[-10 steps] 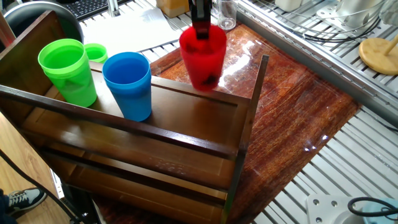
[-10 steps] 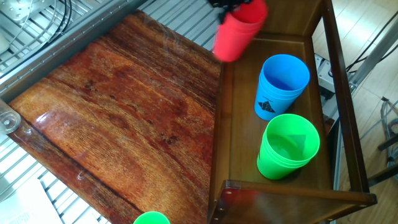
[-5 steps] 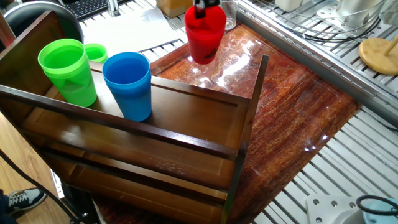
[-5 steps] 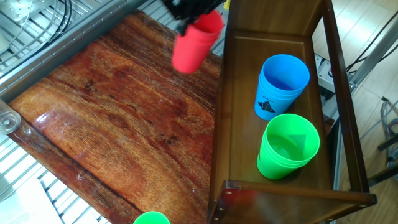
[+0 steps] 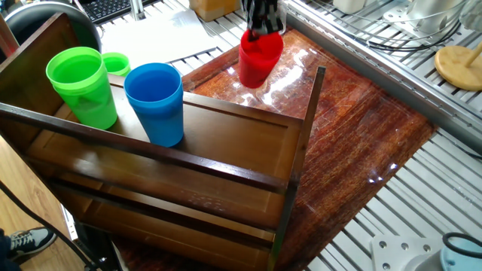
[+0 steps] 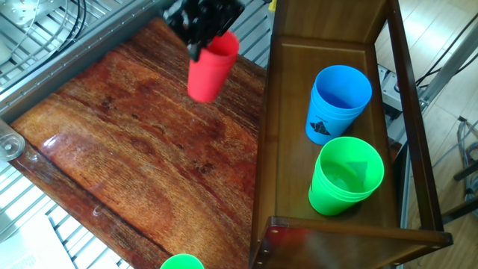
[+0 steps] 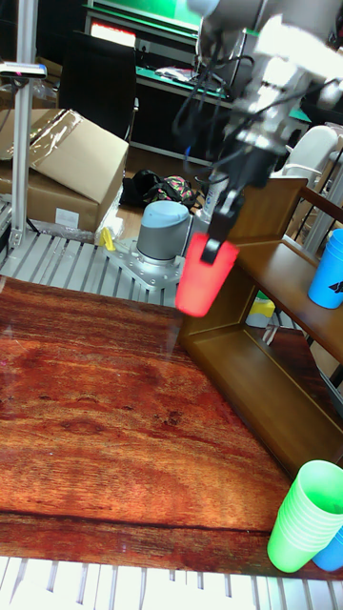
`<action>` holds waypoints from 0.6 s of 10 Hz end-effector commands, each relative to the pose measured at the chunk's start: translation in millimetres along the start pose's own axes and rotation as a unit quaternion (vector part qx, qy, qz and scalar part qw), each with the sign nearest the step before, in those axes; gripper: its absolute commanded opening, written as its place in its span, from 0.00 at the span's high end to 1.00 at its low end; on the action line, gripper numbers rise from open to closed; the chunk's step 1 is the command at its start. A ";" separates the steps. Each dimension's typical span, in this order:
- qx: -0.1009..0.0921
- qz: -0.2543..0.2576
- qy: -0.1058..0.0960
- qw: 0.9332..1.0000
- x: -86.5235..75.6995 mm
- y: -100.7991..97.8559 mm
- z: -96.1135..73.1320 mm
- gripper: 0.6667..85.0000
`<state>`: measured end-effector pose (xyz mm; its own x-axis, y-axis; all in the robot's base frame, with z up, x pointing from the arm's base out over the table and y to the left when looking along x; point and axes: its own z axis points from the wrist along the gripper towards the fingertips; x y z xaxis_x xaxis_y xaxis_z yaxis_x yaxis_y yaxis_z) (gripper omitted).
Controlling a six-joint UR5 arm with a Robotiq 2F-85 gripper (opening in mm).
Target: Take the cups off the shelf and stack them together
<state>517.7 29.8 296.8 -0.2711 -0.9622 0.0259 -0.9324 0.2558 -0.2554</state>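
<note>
My gripper (image 5: 260, 31) is shut on the rim of the red cup (image 5: 259, 60), which hangs tilted in the air over the glossy tabletop (image 6: 127, 149), clear of the shelf (image 6: 287, 134). The other fixed view shows the red cup (image 6: 209, 69) left of the shelf's edge with the gripper (image 6: 200, 45) above it. In the tall view the gripper (image 7: 221, 238) pinches the red cup (image 7: 203, 278). The blue cup (image 5: 156, 102) and the green cup (image 5: 81, 85) stand upright side by side on the shelf's top board (image 5: 233, 139).
A stack of green cups (image 5: 115, 64) stands on the tabletop behind the shelf, and shows at the bottom edge in the other fixed view. A round wooden disc (image 5: 459, 66) lies on the metal slats at the right.
The gripper has carried the red cup away from the shelf and out over the tabletop. The blue and green cups have not moved.
</note>
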 end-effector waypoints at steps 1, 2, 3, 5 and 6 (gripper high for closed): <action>0.012 -0.030 -0.007 0.999 8.9 -1.0 35.8 0.99; 0.006 -0.022 -0.011 1.000 9.4 5.9 43.4 0.99; -0.012 -0.005 -0.023 1.000 5.0 18.8 52.8 0.99; -0.032 0.025 -0.043 0.998 -4.6 36.5 71.4 0.99; -0.030 0.027 -0.033 0.999 0.8 39.2 79.1 0.99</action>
<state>508.7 27.4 235.1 -0.2739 -0.9616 -0.0198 -0.9364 0.2713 -0.2224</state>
